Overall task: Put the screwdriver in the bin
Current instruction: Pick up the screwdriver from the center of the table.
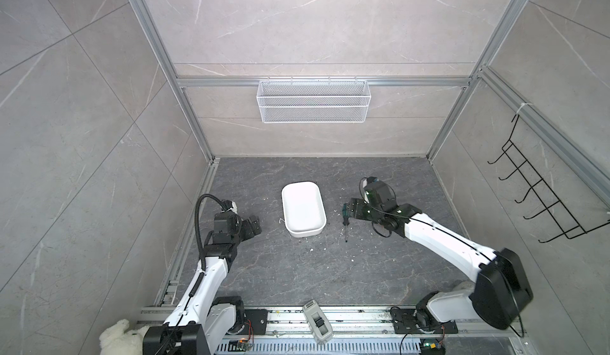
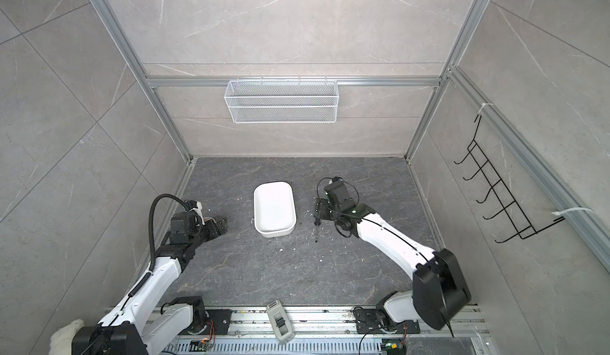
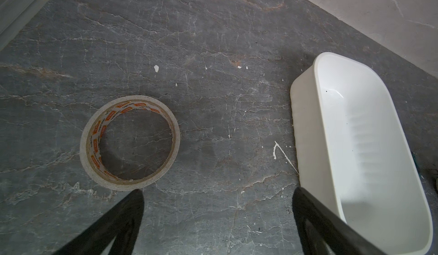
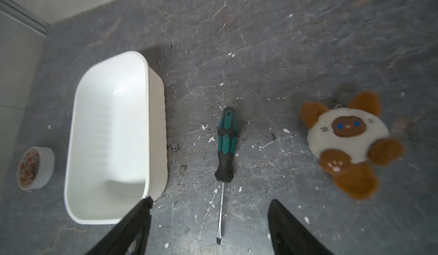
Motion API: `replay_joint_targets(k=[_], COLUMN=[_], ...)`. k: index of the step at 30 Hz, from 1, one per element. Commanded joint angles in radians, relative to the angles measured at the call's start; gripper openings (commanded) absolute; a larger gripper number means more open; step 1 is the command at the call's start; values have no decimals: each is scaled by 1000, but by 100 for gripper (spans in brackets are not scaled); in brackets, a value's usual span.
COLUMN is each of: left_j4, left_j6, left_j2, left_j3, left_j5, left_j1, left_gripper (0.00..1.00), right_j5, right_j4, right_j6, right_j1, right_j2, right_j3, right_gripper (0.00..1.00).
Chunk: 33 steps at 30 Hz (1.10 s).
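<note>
Dark grey veined stone makes up the tabletop [image 1: 297, 270], boxed in by pale tiled walls [image 1: 313, 23]. In both top views the left arm reaches forward from the near rail with its wrist bent down. The left gripper [image 1: 252, 226] sits low, apart from the bin [image 1: 303, 232]. The right arm stretches forward and inward, and the right gripper [image 1: 348, 208] is over the handle of the screwdriver [image 1: 345, 226]. The screwdriver lies flat outside the bin, just to its right and parallel to its long side.

The left wrist view shows that gripper's fingers [image 3: 128, 213] spread wide over bare stone. A tape roll [image 3: 85, 147] lies ahead; the orange print on its core is too small to read.

The right wrist view is slightly blurred. Its fingers [image 4: 132, 225] stand apart with the screwdriver's shaft in the gap, touching neither. A plush toy [image 4: 348, 135] lies beyond.
</note>
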Motion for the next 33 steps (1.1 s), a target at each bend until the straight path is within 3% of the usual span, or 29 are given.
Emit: replay_joint_targets(k=[1,7,11,16,23,33], left_j4=[-9,-17,-33,-74,-64,-112], left_j6=[-17,-16,-43,-102,-111,-155], left_j2=[2,3,-21,-68,-71,-68], left_j3=[42,45,39,26,18,27], left_j5=[-15,-19,-52,-153,-140,-217], left_j1=[0,0,0,0,0,0], left_gripper=[100,100,100,100,100,100], right_j5=[-86,-127,-124,-87,-46,-45], right_j4=[-98,-143,-159,-179,-191,-180], right_j6=[19,35,15,-18,-43,-42], right_j1=[4,4,5,4,4,5], right_j2=[130,263,316,368,438,491], right_j3=[95,174,197,218,238,221], right_gripper=[73,72,59,57,55,53])
